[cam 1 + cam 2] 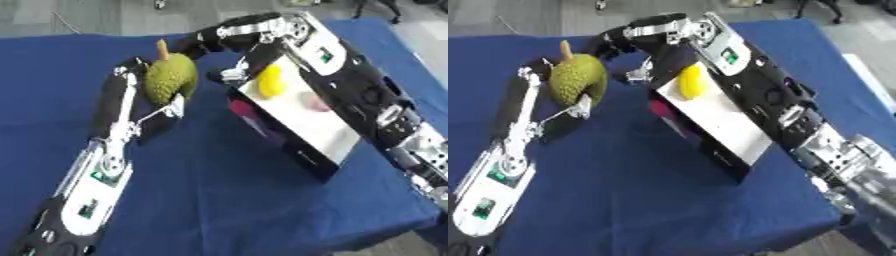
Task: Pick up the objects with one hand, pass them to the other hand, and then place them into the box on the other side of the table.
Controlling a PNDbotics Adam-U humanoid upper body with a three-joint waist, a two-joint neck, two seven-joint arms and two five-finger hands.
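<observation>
The left hand [144,95] is curled round the durian [171,77], holding it above the tabletop [219,200] toward the far edge. The right hand [623,37] reaches over the box [297,120] toward the durian; its fingers are open. The box, nearer the right edge, has a yellow object [271,81] and a pink object [315,102] on top.

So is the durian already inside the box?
No, the durian is outside the box, held up over the blue table by the left hand.
</observation>
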